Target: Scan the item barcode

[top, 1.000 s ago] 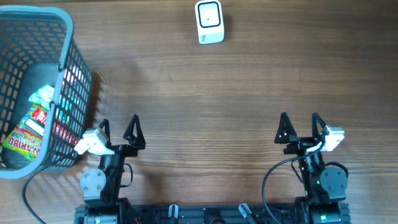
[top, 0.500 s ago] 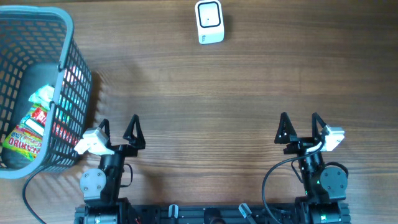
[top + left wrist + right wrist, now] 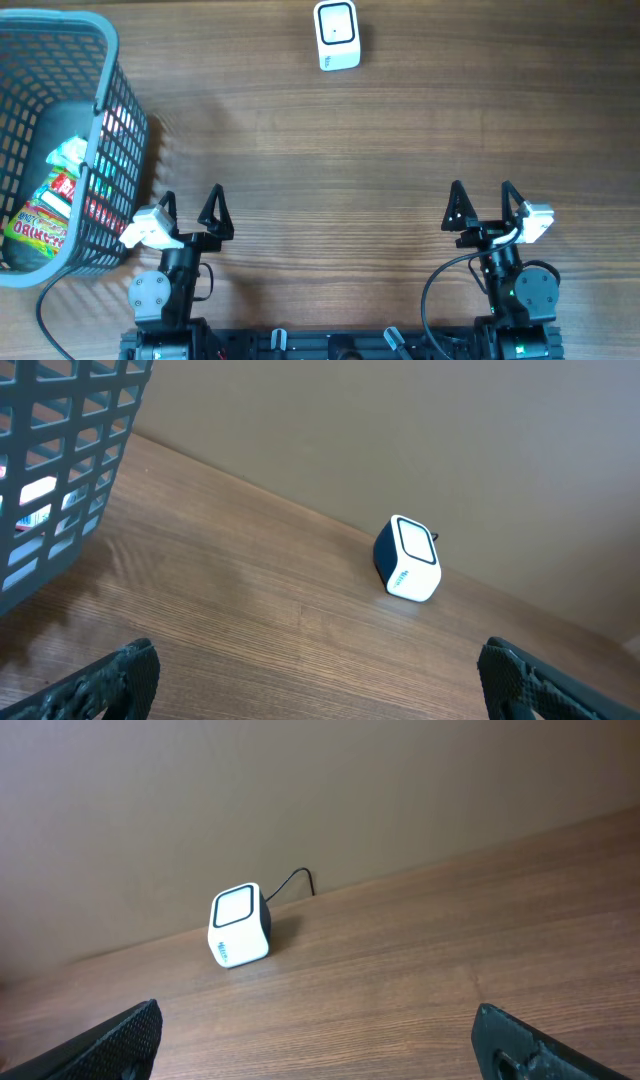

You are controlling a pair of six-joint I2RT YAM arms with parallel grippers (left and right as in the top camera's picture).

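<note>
1. The item we had to scan, a red-and-green snack packet (image 3: pixel 45 205), lay inside the grey basket (image 3: pixel 108 90) at the left edge of the table (image 3: pixel 300 150), partly hidden by the basket's mesh wall.
2. In the overhead view its long axis ran at a slant, from the basket's middle down toward the corner nearest the robot. We could not make out a barcode on it.
3. The white scanner (image 3: pixel 337 35) stood at the far edge of the table, roughly mid-way across and well apart from the basket, with its cable trailing behind it.
4. The left gripper (image 3: pixel 190 205) sat just beside the basket's near right corner, fingers spread wide with nothing between them.
5. The right gripper (image 3: pixel 482 200) was equally wide and empty, well apart from the basket.
6. We judged the left arm the nearer one. The packet lay to the left of its fingers, beyond the basket wall, so the reach would have to come over the rim from above. The fingers would need to close across the packet's slanted length.
</note>
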